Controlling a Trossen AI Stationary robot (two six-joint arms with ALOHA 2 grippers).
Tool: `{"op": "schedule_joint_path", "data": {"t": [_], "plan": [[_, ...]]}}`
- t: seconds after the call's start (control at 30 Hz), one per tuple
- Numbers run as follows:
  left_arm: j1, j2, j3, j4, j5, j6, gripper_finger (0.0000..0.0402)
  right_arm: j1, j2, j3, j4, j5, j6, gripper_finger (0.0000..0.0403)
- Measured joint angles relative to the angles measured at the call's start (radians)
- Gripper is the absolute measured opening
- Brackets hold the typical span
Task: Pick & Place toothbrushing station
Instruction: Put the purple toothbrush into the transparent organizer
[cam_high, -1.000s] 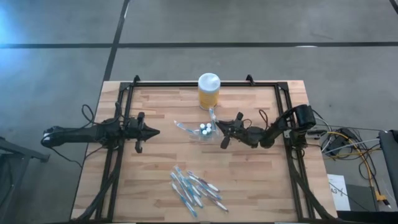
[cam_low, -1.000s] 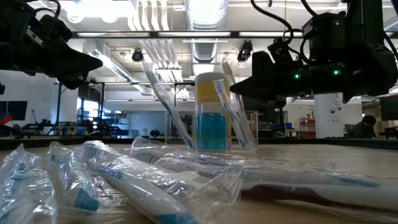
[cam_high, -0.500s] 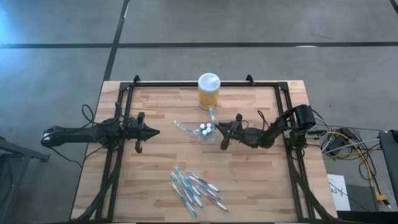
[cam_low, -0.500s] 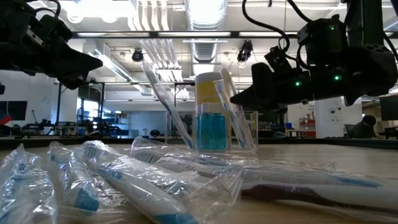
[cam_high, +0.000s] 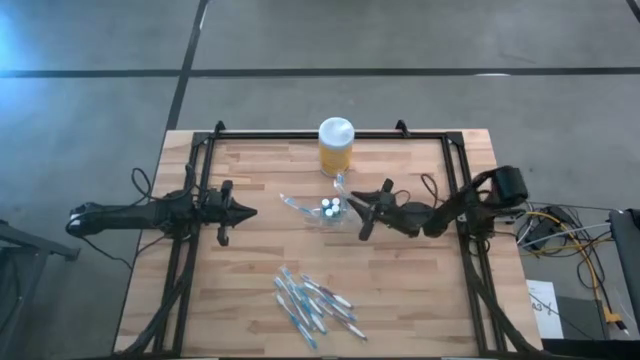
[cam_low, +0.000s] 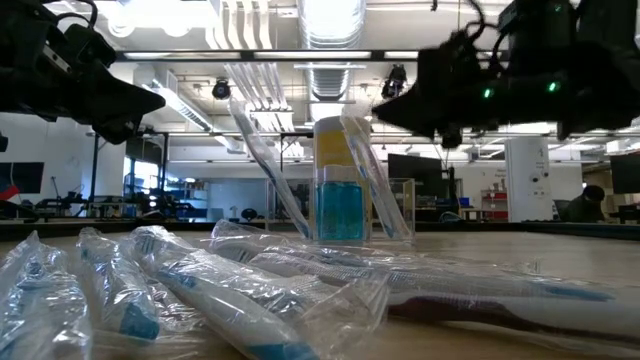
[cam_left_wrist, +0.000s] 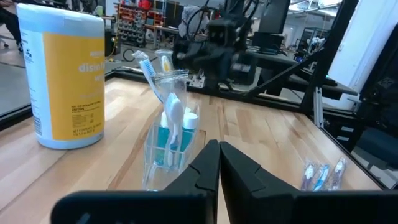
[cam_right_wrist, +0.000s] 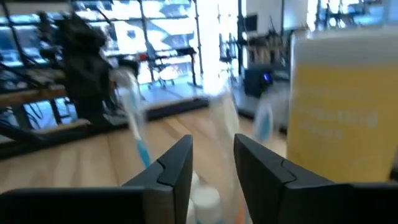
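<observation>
The toothbrushing station (cam_high: 326, 209) is a small clear holder with toothbrushes standing in it. It rests on its base at the table's middle and also shows in the low view (cam_low: 342, 205) and the left wrist view (cam_left_wrist: 171, 142). My right gripper (cam_high: 352, 206) is open just right of the holder, level with the brush tops (cam_low: 392, 108). In its wrist view (cam_right_wrist: 213, 163) the blurred holder shows ahead of the gap between its fingers. My left gripper (cam_high: 250, 212) is shut and empty (cam_left_wrist: 218, 167), left of the holder.
A yellow jar with a white lid (cam_high: 336, 147) stands just beyond the holder, near the far edge. A pile of wrapped toothbrushes (cam_high: 314, 305) lies near the front edge. A black frame (cam_high: 205, 150) runs around the tabletop.
My right gripper has dipped a little beside the holder and then gone up to the level of the brush tops. Its arm's elbow has swung toward the table's right edge.
</observation>
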Motion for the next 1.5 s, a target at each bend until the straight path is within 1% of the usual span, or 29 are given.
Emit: {"op": "schedule_joint_path", "data": {"t": [0.07,0.1,0.2,0.27,0.4,0.5,0.63,0.7,0.8,1.03,1.13,1.33,1.4,1.5], "plan": [[0.000,0.000,0.000,0.000,0.002,0.007,0.0016,0.021,-0.066,-0.013,-0.002,-0.018,-0.037,0.0123],[0.000,0.000,0.000,0.002,0.006,0.017,0.0016,0.032,-0.101,-0.021,-0.003,-0.046,-0.061,0.0124],[0.000,-0.001,0.005,0.020,0.021,0.052,0.0013,0.058,-0.216,-0.044,-0.026,-0.181,-0.098,0.0122],[0.000,0.000,0.023,0.017,0.032,0.062,0.0010,0.071,-0.296,-0.053,-0.070,-0.248,-0.094,0.0116],[0.000,0.000,0.076,0.024,0.069,0.070,0.0005,0.100,-0.465,-0.061,-0.257,-0.259,-0.051,0.0094],[-0.002,0.001,0.116,0.023,0.091,0.079,0.0005,0.132,-0.582,-0.045,-0.434,-0.260,-0.068,0.0064],[-0.003,0.003,0.165,0.025,0.091,0.063,0.0005,0.181,-0.691,-0.012,-0.575,-0.255,-0.097,0.0020],[-0.003,0.005,0.182,0.024,0.091,0.042,0.0005,0.211,-0.731,0.006,-0.634,-0.255,-0.110,0.0012],[-0.003,0.005,0.195,0.025,0.092,0.033,0.0005,0.259,-0.768,0.030,-0.705,-0.257,-0.126,0.0011],[-0.003,0.006,0.184,0.019,0.092,0.038,0.0005,0.399,-0.786,0.100,-0.811,-0.260,-0.186,0.0011],[-0.003,0.006,0.183,0.016,0.089,0.046,0.0005,0.450,-0.798,0.152,-0.912,-0.253,-0.199,0.0011],[-0.003,0.006,0.183,0.014,0.088,0.064,0.0005,0.457,-0.864,0.232,-1.168,-0.249,-0.186,0.0011],[-0.003,0.006,0.183,0.012,0.087,0.063,0.0005,0.457,-0.895,0.232,-1.192,-0.249,-0.198,0.0011],[-0.003,0.007,0.183,0.009,0.086,0.064,0.0005,0.452,-0.952,0.203,-1.148,-0.250,-0.214,0.0011]]}}
